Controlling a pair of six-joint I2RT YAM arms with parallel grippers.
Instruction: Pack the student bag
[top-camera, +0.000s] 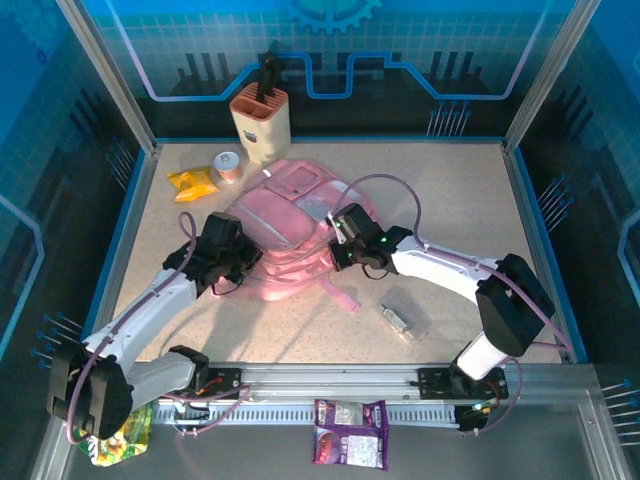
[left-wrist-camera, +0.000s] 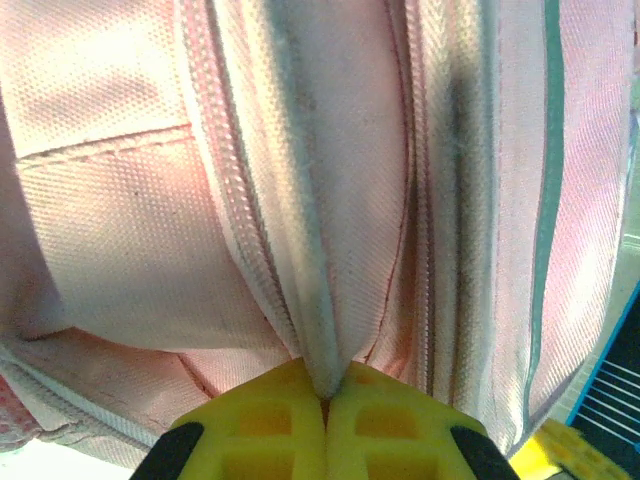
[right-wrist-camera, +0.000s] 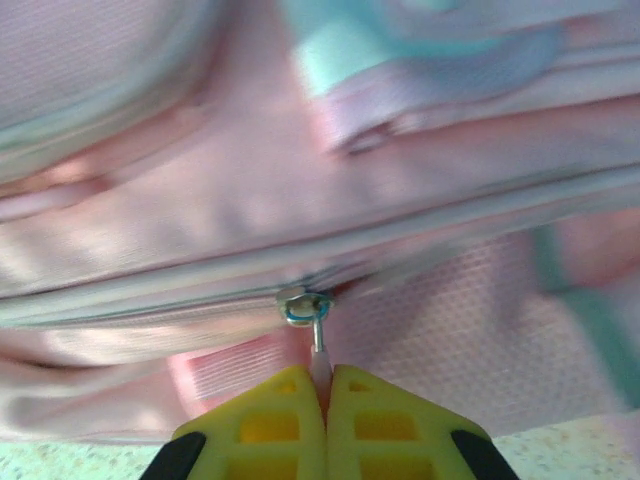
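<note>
The student bag (top-camera: 285, 225), a soft pink backpack with pale zip trim, lies flat in the middle of the table. My left gripper (top-camera: 232, 262) is at the bag's left side, shut on a pinched fold of the bag's pale fabric (left-wrist-camera: 325, 370) beside a zip line. At the bag's right edge my right gripper (top-camera: 342, 240) is shut on the pink zip pull (right-wrist-camera: 320, 368), which hangs from a metal slider (right-wrist-camera: 305, 303) on the bag (right-wrist-camera: 300, 180).
A beige knife block (top-camera: 260, 122) stands at the back. Near it lie a yellow snack bag (top-camera: 194, 181) and a small round tub (top-camera: 229, 166). A clear small packet (top-camera: 398, 322) lies front right. A purple packet (top-camera: 350, 432) and a green-yellow packet (top-camera: 120, 440) lie below the rail.
</note>
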